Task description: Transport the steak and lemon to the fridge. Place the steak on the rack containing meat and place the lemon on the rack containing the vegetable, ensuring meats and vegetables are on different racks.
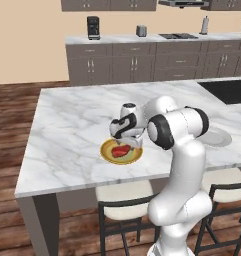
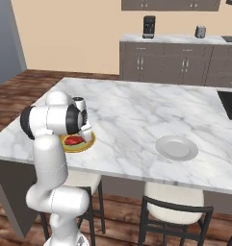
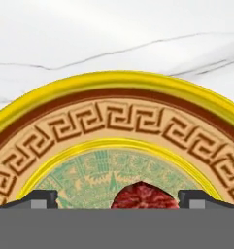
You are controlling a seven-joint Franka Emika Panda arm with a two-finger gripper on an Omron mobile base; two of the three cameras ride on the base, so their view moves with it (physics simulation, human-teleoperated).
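Open pincer point(image 3: 117, 203) astride steak point(image 3: 144, 197)

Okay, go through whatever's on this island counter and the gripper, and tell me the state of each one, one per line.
gripper: open, low over the yellow plate, a fingertip either side of the steak
steak: lying flat on the yellow plate, not gripped
yellow plate: flat on the marble counter, holding the steak
grey plate: flat on the counter, nothing on it
marble counter: level, carrying both plates

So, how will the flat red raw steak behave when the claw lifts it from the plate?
The flat red raw steak is thin, so it will probably sag. Its wet-looking surface may slip. The open claw straddles it over the yellow patterned plate, which could shift.
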